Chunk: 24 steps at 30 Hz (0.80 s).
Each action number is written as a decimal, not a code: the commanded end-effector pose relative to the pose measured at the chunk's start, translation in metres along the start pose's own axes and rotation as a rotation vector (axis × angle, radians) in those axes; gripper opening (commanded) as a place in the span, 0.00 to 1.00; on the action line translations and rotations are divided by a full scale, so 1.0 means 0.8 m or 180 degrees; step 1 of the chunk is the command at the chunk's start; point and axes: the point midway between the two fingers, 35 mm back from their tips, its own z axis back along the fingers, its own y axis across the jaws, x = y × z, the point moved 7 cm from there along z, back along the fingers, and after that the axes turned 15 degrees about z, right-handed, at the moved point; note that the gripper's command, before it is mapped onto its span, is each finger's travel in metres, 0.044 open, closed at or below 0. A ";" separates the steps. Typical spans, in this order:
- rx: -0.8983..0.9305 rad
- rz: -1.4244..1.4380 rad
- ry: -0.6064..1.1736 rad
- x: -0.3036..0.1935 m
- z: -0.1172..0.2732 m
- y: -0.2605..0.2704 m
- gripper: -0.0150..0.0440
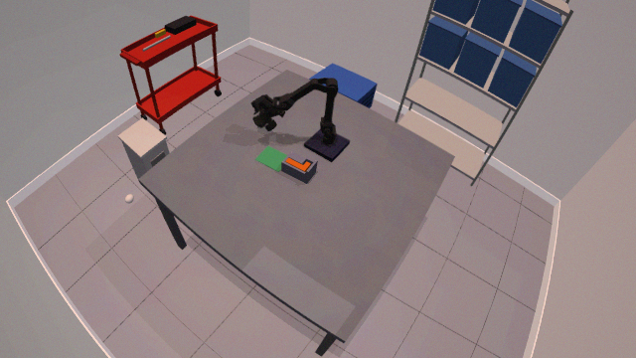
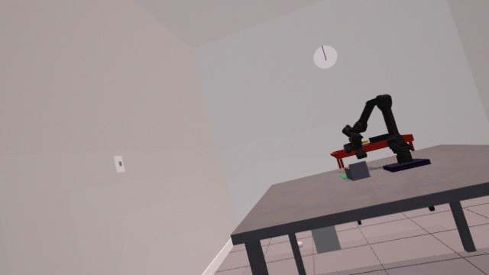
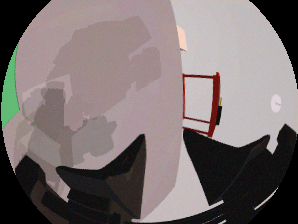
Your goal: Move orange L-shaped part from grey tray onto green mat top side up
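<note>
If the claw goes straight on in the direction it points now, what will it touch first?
Most likely the bare grey table. The claw points downward beyond the green mat, not over the tray, and holds nothing. Depth is hard to judge.

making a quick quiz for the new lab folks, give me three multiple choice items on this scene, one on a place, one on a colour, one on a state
1. Where is the green mat?
A. beside the grey tray on the table
B. on the red cart
C. on the floor

2. What colour is the L-shaped part?
A. blue
B. orange
C. white

3. How does the gripper stand?
A. shut on the part
B. partly closed, holding nothing, up above the table
C. pressing into the tray

Answers:
1 A, the top view shows the mat touching the tray's side.
2 B, orange shows in the tray's pocket.
3 B, it hangs in the air, away from the tray, with the part seated in its pocket.
</note>
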 end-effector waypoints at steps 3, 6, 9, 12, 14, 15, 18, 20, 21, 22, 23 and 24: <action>0.0433 -0.0105 -0.0778 0.096 0.073 0.016 0.56; 0.0776 -0.0121 -0.1082 0.137 0.120 0.035 0.56; 0.1152 -0.0105 -0.1288 0.167 0.173 0.058 0.56; 0.1539 -0.0059 -0.1390 0.185 0.228 0.085 0.56; 0.1791 -0.0013 -0.1398 0.191 0.265 0.103 0.56; 0.1913 0.0014 -0.1385 0.191 0.284 0.113 0.56; 0.2249 0.0111 -0.1278 0.185 0.339 0.141 0.56; 0.2441 0.0182 -0.1153 0.175 0.374 0.159 0.56; 0.2524 0.0219 -0.1076 0.168 0.391 0.167 0.56; 0.2584 0.0249 -0.1008 0.162 0.404 0.174 0.56; 0.2618 0.0267 -0.0964 0.158 0.412 0.178 0.56; 0.2628 0.0273 -0.0949 0.156 0.414 0.179 0.56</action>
